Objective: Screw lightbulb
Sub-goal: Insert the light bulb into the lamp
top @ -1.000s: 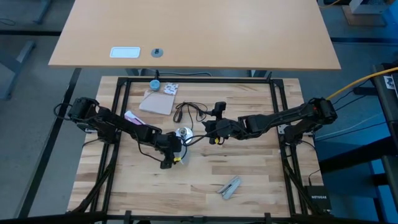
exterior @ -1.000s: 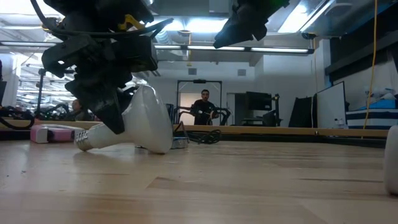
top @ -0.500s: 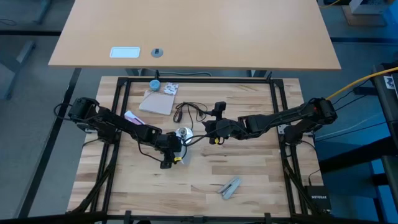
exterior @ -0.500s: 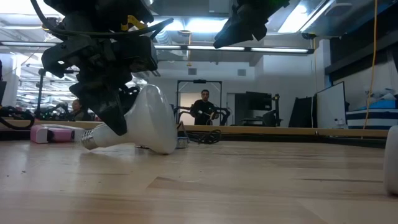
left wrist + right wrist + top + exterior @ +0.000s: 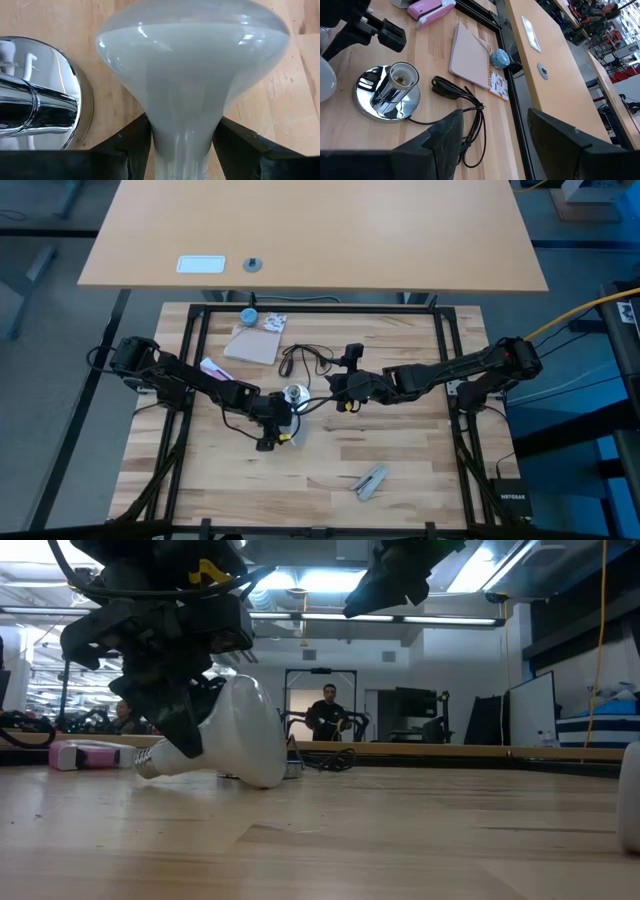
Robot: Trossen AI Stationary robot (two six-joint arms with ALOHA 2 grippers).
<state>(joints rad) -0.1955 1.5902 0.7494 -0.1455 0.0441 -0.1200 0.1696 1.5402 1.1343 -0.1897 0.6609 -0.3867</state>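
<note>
Lightbulb (image 5: pixel 192 75) lies beside lamp base (image 5: pixel 40 95)

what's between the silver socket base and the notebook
In the right wrist view, the coiled black cord lies on the wood between the silver socket base and the notebook; nothing else sits there.

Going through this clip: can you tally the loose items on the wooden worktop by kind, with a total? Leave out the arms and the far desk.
lightbulb: 1
chrome lamp base with black cord: 1
tan notebook: 1
blue round cap: 1
pink case: 1
patterned card: 1
grey metal piece: 1
Total: 7
</note>
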